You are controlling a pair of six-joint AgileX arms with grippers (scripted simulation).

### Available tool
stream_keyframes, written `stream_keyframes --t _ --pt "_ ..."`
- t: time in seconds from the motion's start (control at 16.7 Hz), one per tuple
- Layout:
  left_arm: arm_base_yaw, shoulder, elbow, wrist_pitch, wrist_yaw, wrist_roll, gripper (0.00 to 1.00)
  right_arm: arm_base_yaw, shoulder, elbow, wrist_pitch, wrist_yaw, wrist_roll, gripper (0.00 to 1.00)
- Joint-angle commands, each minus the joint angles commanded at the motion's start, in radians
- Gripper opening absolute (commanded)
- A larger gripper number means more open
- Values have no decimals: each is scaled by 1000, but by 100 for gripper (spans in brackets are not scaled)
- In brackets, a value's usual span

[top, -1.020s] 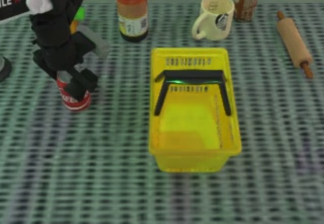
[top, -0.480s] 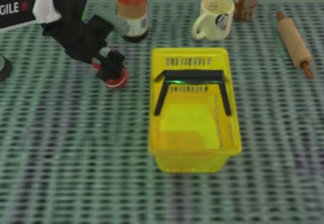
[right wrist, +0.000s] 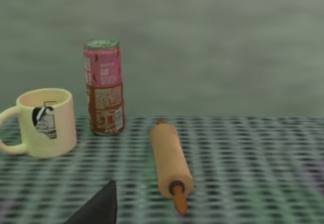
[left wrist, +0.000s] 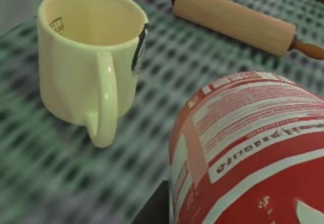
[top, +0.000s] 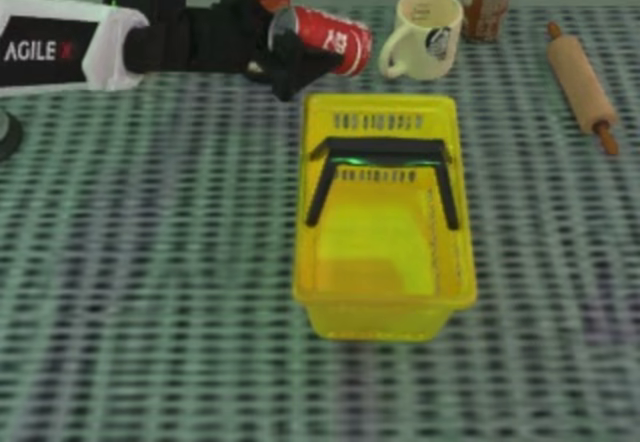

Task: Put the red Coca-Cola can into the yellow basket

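Red Coca-Cola can [top: 330,38], tipped sideways, clamped in left gripper [top: 290,50] above table beyond far rim of yellow basket [top: 384,314], beside cream mug [top: 425,32]; hazard, judged: release short of rim, or can striking mug.

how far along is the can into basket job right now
Done: the small red Coca-Cola metal can is off the table, gripped by the left claw and tipped on its side. In hand: it hangs beyond the far rim of the bright yellow slotted plastic basket, beside the cream mug. Left: carry it over the basket, which holds nothing yet, and release. The right arm is out of the top view.
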Motion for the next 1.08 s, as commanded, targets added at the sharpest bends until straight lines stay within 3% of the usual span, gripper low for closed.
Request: stream_keyframes --t 0.24,0.48,0.6,1.08 --pt "-17 -47 -94 357 247 -114 0 0 0 0 0 0 0 100" --pt "-27 -97 -151 561 409 -182 0 0 0 0 0 0 0 100" --pt "-29 -108 -161 599 443 -194 0 0 0 0 0 0 0 100" --pt "-23 -71 -166 641 449 -194 0 0 0 0 0 0 0 100"
